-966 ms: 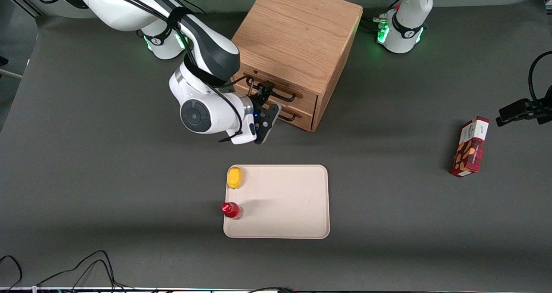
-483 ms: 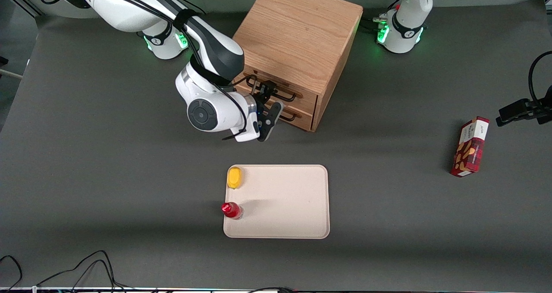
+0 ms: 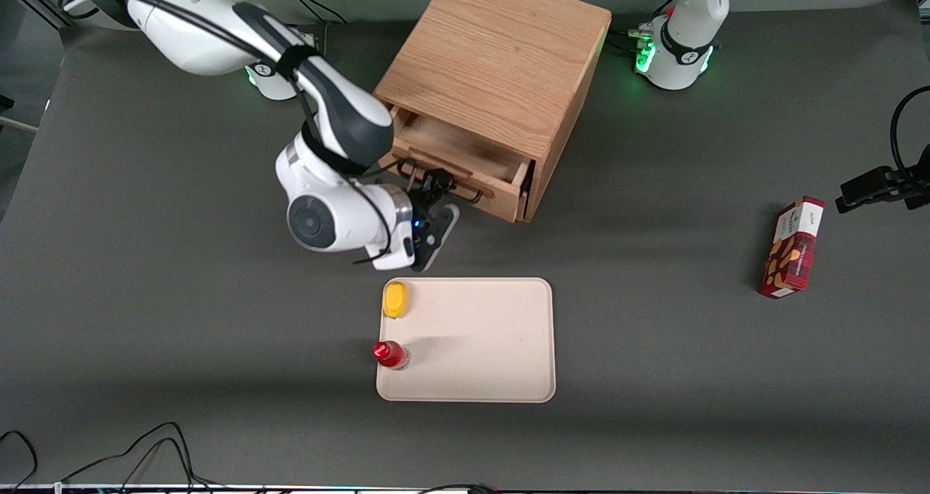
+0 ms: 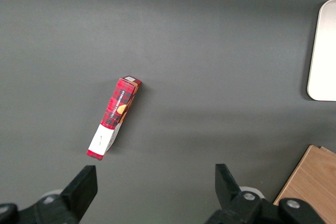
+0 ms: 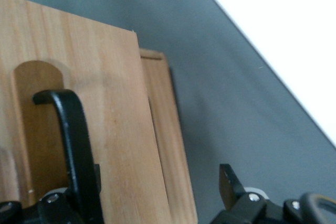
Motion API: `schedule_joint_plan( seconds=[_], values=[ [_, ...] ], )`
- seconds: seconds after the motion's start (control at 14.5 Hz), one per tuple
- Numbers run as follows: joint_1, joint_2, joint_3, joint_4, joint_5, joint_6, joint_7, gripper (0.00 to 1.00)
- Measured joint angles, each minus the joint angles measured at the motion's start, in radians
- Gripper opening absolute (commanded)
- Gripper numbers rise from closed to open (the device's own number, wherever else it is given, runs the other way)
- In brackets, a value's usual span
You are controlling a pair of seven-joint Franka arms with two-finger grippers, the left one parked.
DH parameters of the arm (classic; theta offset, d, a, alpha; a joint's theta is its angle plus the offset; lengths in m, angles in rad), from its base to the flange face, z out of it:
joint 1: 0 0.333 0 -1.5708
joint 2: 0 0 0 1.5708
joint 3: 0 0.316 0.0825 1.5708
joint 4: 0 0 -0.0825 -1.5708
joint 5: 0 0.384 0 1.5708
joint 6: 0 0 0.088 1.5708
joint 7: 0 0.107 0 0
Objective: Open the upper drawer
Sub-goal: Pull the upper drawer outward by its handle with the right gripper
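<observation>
The wooden cabinet (image 3: 501,51) stands at the back middle of the table. Its upper drawer (image 3: 458,149) is pulled partway out toward the front camera, and its plain wood interior shows. My right gripper (image 3: 441,202) is at the drawer front, around the middle of the black wire handle (image 3: 465,191). In the right wrist view the gripper (image 5: 160,182) is open. One finger (image 5: 94,182) sits against the handle (image 5: 73,140), and the other finger (image 5: 228,182) hangs out in front of the drawer front (image 5: 113,129), past its long edge. The lower drawer is hidden under the upper one.
A beige tray (image 3: 494,349) lies nearer the front camera than the cabinet, with a yellow object (image 3: 394,299) and a red bottle (image 3: 389,354) on its edge. A red box (image 3: 792,247) lies toward the parked arm's end, also in the left wrist view (image 4: 114,116).
The upper drawer has slid from shut to partway open, toward the front camera. My right gripper and wrist have moved the same way, staying at the handle.
</observation>
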Motion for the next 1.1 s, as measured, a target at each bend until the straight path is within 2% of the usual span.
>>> schedule_joint_plan(
  seconds=[0.41, 1.1],
  values=[
    [-0.009, 0.098, -0.052, 0.176, 0.000, -0.094, -0.029, 1.00],
    [-0.017, 0.144, -0.083, 0.304, -0.003, -0.187, -0.064, 1.00]
  ],
)
